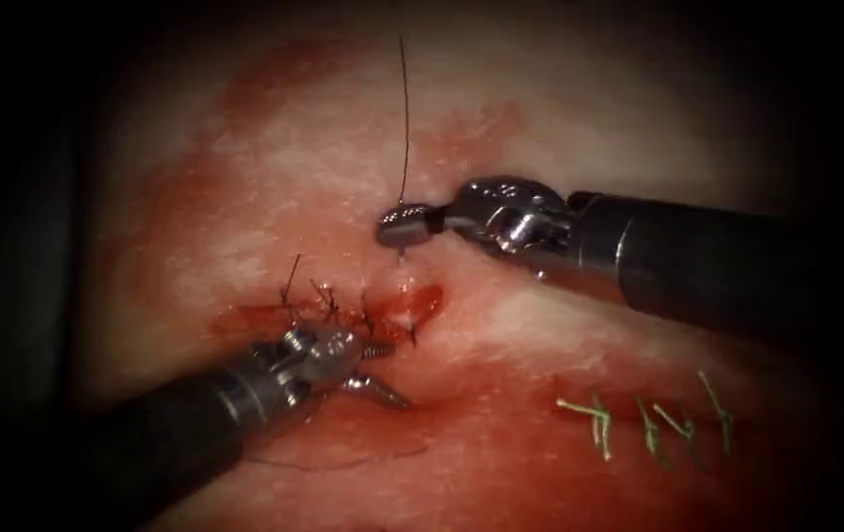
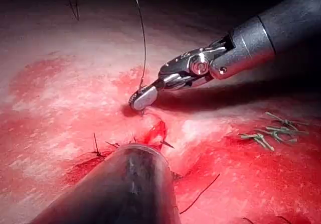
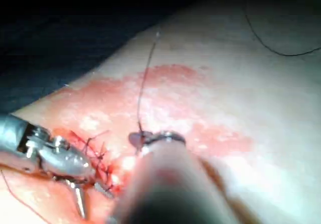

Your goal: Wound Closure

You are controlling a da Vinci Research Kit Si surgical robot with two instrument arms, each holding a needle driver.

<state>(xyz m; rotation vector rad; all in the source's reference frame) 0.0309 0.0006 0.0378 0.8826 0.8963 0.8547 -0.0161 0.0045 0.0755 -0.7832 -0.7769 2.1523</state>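
Right gripper (image 1: 404, 229): jaws together, apparently clamped on needle (image 1: 401, 254) at thread end, just above cut (image 1: 420, 303); needle tip through tissue (image 1: 274, 158), sticking out at cut's lower side. Thread (image 1: 405, 118) runs up from jaws. Left gripper (image 1: 379, 372): jaws apart, empty, at cut's lower edge beside dark stitches (image 1: 328, 300).
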